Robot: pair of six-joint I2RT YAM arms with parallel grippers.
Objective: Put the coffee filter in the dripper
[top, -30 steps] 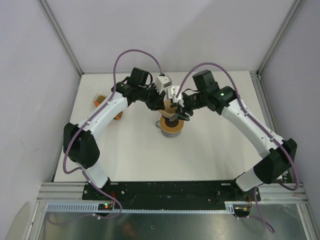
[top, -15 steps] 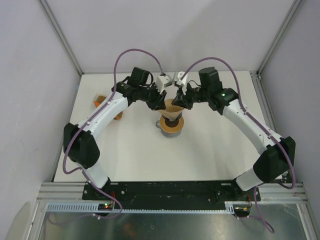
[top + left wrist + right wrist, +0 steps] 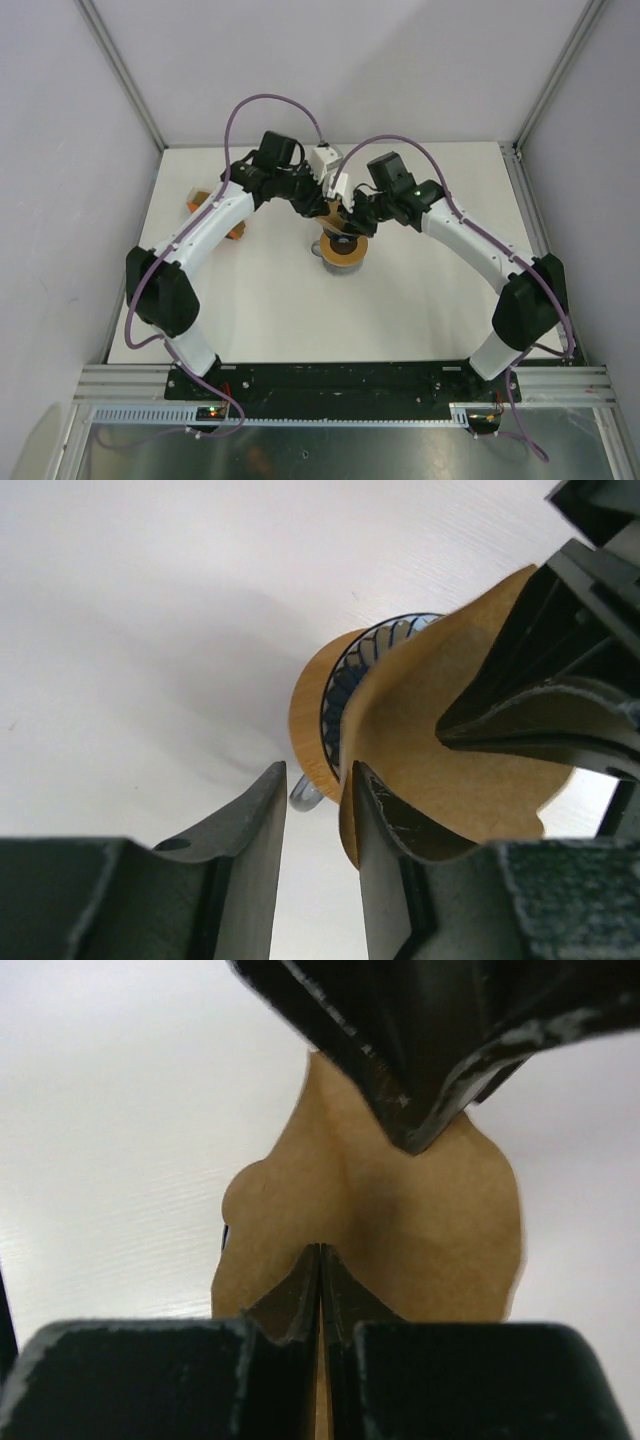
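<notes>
The light-brown coffee filter [image 3: 450, 760] stands open in the blue ribbed dripper [image 3: 350, 675], which sits in a wooden ring [image 3: 345, 252] on the mug. My left gripper [image 3: 318, 772] is open. The filter's near edge lies against the inner face of its right finger, and the other finger stands apart. My right gripper [image 3: 320, 1250] is shut, its joined tips pressed against a crease in the coffee filter [image 3: 420, 1220]. In the top view both grippers meet over the dripper, left gripper [image 3: 325, 205] and right gripper [image 3: 348, 212]. The dripper's inside is mostly hidden.
An orange holder [image 3: 200, 200] stands at the table's left, beside my left arm. The grey mug [image 3: 322, 248] shows under the ring. The white table [image 3: 420, 300] is walled at the back and both sides.
My right gripper shut, drew back above the filter, then came down left into it. My left gripper's jaws widened a little, staying at the filter's rim.
</notes>
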